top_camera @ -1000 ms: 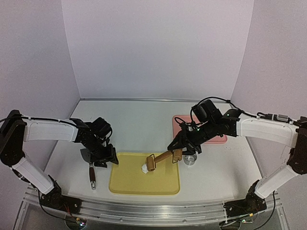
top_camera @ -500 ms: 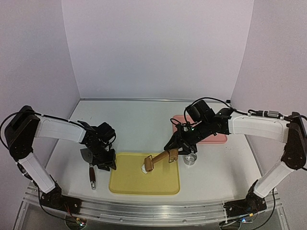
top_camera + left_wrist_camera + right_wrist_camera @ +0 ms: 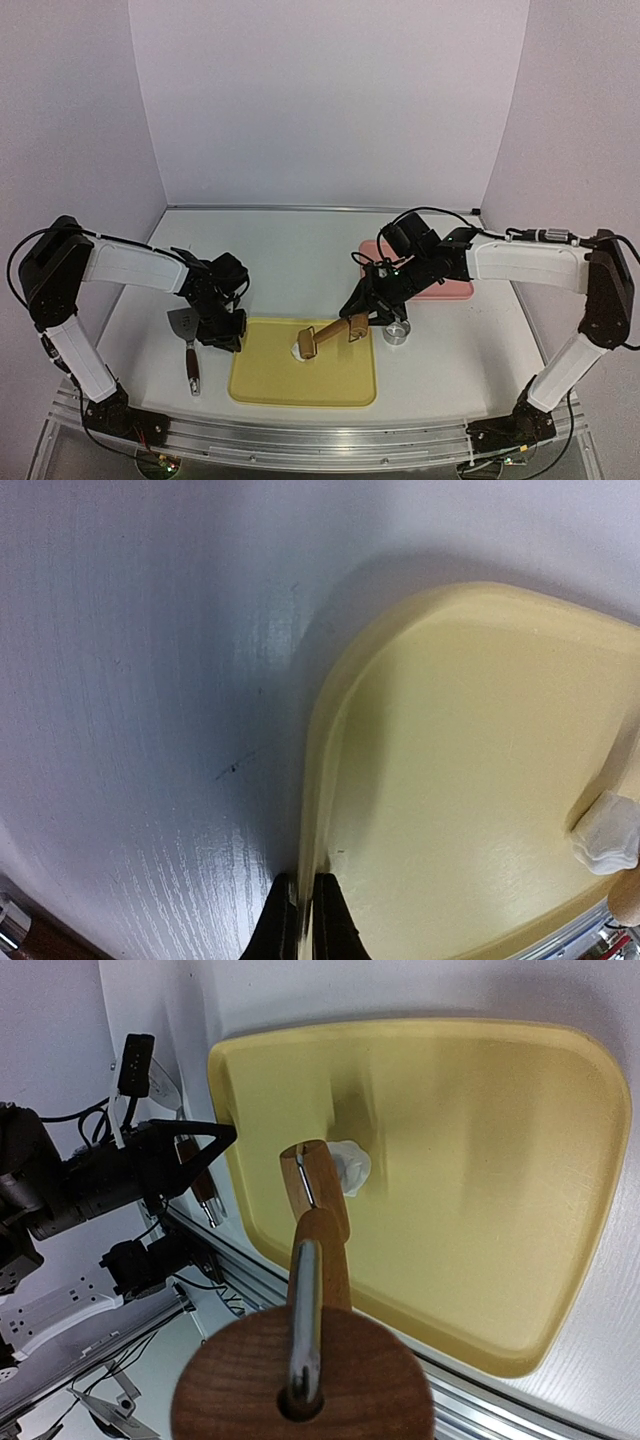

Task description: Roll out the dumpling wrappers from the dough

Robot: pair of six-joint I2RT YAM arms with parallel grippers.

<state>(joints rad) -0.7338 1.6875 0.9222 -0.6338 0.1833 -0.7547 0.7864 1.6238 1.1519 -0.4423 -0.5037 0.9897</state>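
- Lilac walls close in a white worktop [image 3: 300,255] on three sides. Two white-and-black arms reach in from its near edge.
- Left gripper [image 3: 304,918]: its two black fingers are drawn together, pinching the left rim of a yellow tray [image 3: 320,388], toward the far end of that rim.
- Just left of this gripper a spatula [image 3: 187,345] lies flat on the worktop, apart from the tray. Its metal blade points away and its brown wooden handle points toward the near edge.
- Right gripper [image 3: 365,315]: clamped on the end of a small wooden roller's handle, and held over the tray's far right corner.
- From that grip the roller [image 3: 330,333] slants down and to the left over the tray. Its short wooden head rests against the right side of the dough [image 3: 298,351].
- The dough is a small, lumpy, irregular white piece. It sits on the tray floor about midway between the left and right rims, slightly toward the far rim.
- The yellow tray lies in the middle of the worktop, close to the near edge.
- A short metal ring [image 3: 397,334] stands on the worktop just right of the tray's far right corner, beside the right gripper.
- Farther back, toward the worktop's right edge, lies a pink tray [image 3: 455,290], partly hidden behind the right arm.
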